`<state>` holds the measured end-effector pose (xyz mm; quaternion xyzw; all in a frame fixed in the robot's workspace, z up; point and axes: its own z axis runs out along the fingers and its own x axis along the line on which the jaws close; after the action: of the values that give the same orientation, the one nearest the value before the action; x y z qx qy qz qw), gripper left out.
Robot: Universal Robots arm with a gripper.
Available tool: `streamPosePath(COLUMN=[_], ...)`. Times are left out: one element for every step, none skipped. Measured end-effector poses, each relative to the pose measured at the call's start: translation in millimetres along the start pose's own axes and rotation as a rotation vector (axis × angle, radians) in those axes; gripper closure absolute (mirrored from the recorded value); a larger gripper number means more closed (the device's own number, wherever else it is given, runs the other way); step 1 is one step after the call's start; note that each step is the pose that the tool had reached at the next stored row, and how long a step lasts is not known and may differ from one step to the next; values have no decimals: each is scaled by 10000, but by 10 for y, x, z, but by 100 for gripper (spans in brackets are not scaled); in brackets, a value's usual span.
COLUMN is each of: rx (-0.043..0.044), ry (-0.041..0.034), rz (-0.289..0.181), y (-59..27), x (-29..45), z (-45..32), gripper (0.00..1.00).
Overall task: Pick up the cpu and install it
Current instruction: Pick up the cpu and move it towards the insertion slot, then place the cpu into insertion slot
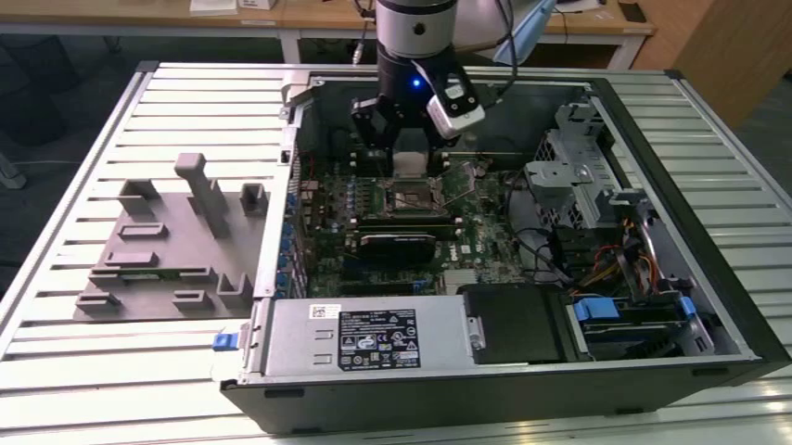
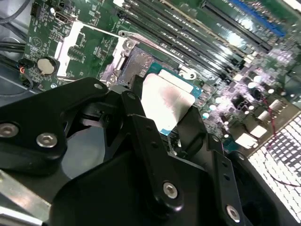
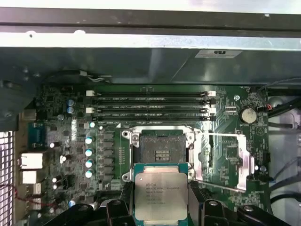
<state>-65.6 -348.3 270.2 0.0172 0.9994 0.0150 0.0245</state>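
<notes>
The cpu (image 3: 161, 195), a small square chip with a silvery top and a thin pale rim, is held flat between two black fingers (image 3: 115, 208). My gripper (image 3: 161, 209) is shut on it by its edges. The chip hangs a little above the motherboard, beside the open socket (image 3: 162, 149) and apart from it. In the second wrist view the cpu (image 2: 167, 101) shows between the fingers (image 2: 141, 134), with the bare socket (image 2: 136, 63) just beyond it. In the exterior view my gripper (image 1: 414, 165) is inside the open computer case, over the socket (image 1: 415, 197).
The socket's metal frame (image 3: 225, 155) is swung open to one side. Memory slots (image 3: 150, 106) run beside the socket. A black card (image 1: 396, 244), a power supply (image 1: 371, 338) and a drive cage (image 1: 581, 176) crowd the case. A grey tray (image 1: 148, 269) lies at the exterior view's left.
</notes>
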Motion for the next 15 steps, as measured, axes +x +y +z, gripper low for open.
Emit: streamPosePath(rx=[5,10,14,15,15,18,21,23,24,24,24,25,24,23,23], ry=[6,12,17,22,25,31,37,42,45,46,46,47,46,45,46], rz=[0,0,0,0,0,0,0,0,-1,-1,0,0,-1,0,-1], y=[11,24,35,44,52,59,64,68,70,71,71,71,71,71,71], x=[-8,-16,-25,-32,-40,-49,-60,-71,-78,-82,-82,-82,-83,-84,-84], z=[16,32,47,63,79,93,106,117,126,130,130,130,132,133,133], gripper=[46,46,46,46,46,46,46,46,46,46,46,46,46,46,46])
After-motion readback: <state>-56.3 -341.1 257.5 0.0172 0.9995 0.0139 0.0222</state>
